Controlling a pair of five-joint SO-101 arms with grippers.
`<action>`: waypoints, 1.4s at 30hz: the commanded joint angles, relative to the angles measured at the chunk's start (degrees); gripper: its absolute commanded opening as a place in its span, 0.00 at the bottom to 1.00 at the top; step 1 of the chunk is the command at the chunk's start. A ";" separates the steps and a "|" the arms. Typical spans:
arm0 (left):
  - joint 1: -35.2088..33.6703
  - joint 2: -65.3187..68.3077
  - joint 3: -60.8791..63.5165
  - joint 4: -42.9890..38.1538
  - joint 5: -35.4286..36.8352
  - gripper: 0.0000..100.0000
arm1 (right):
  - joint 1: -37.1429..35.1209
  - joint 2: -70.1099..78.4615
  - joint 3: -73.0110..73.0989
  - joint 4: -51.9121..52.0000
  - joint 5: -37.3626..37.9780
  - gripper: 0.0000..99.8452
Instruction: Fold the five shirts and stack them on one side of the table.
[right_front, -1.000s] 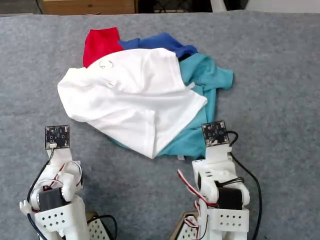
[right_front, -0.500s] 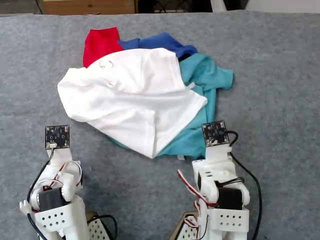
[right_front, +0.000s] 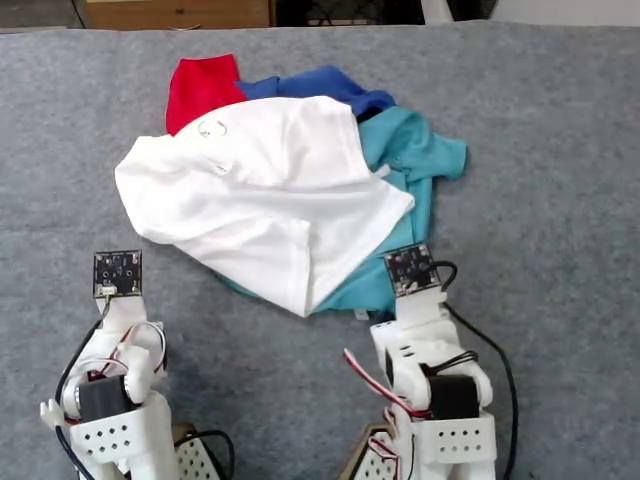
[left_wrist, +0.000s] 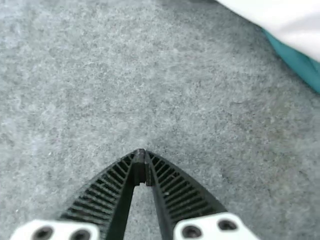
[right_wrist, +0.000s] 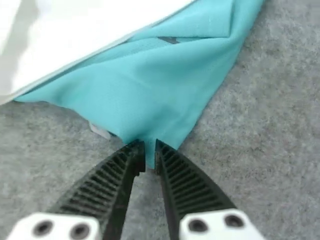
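left jaws: shut, ribbed tips touching, holding nothing, over bare tabletop (left_wrist: 75, 75). The edge of the heap lies a little way beyond them.
right jaws: parted by a narrow slit, tips right at a pointed hem corner of the teal shirt (right_wrist: 150, 95). The cloth reaches the slit but doesn't look clamped.

Progress: effectively zero, judging by the layout. In the high view the shirts sit in one loose heap, centre to upper centre of the frame. Nothing is folded and there is no stack on either side.
- white shirt (right_front: 260, 200): on top, spread and rumpled, covers most of the heap.
- teal shirt: under it, sticking out at right and lower right.
- blue shirt (right_front: 320, 85) and red shirt (right_front: 200, 88): poke out along the upper edge.
- Four colours countable; a fifth can't be made out, possibly buried.

Left to do: separate, flatten and fold each shirt, then stack them all.

Materials: the shirts are thin, soft and limp, lying in shallow creases. The tabletop cover is grey, matte and felt-like with a short pile. It's probably grippy, so cloth would drag rather than slide. The jaws are black ribbed plastic on white bodies.
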 joint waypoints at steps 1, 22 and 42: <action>2.07 -0.62 0.57 0.97 0.00 0.03 | -2.81 -2.95 0.13 -1.05 -0.26 0.05; 2.33 -0.62 -7.87 0.62 -0.35 0.03 | -5.19 4.53 -20.44 -9.14 -0.26 0.05; -15.25 -0.18 -19.65 1.05 -9.93 0.03 | -25.41 79.08 -69.76 -9.32 -3.34 0.22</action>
